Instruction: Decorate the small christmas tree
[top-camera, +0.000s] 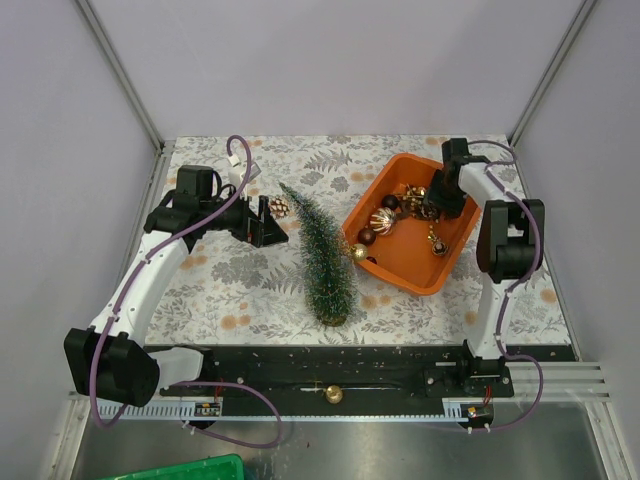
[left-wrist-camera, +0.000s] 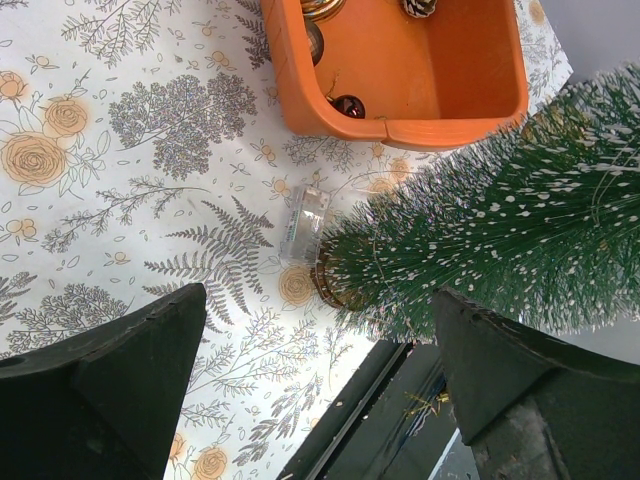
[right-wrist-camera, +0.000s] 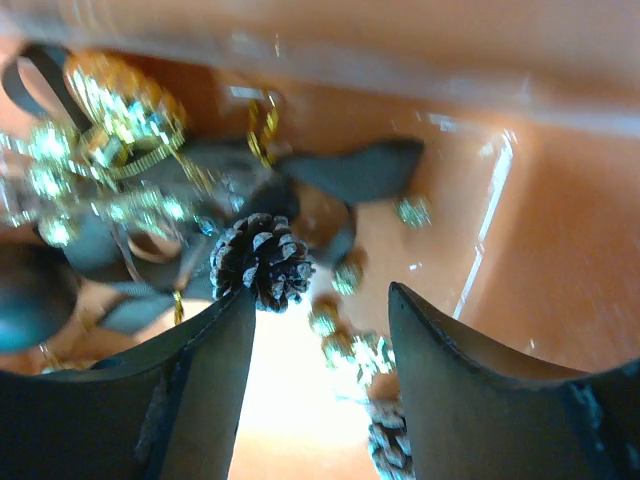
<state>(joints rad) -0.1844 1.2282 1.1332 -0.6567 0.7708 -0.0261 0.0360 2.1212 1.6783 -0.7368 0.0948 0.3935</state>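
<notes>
- Table (top-camera: 230, 290) covered in a cloth printed with grey ferns and peach flowers; both arms reach over it.
- Tree (top-camera: 322, 255): a slim dark green bottle-brush cone with white-flecked tips. It stands upright on the cloth, in front of the left gripper's fingers and nearer the one on the right of the left wrist view. Its round brown base is close to the near table edge.
- Orange tray (top-camera: 440, 275), just beyond the tree as seen from the left fingers. The right fingers are down inside it.
- Left gripper (top-camera: 268, 222): fingers (left-wrist-camera: 120, 380) spread wide apart, with only cloth between them.
- Right gripper (top-camera: 432, 205): fingers (right-wrist-camera: 470, 390) apart, clamped on nothing.
- Baubles (top-camera: 385, 220), brown and gold, heaped in the tray ahead of the right fingers; the close view of them is blurred.
- Pinecone (right-wrist-camera: 262, 260), just past the tip of the right gripper's finger on the left of the right wrist view; I cannot tell if they touch.
- Second pinecone (top-camera: 279, 207) on the cloth, just beside the left fingers.
- Small clear plastic piece (left-wrist-camera: 304, 222), next to the tree's base.
</notes>
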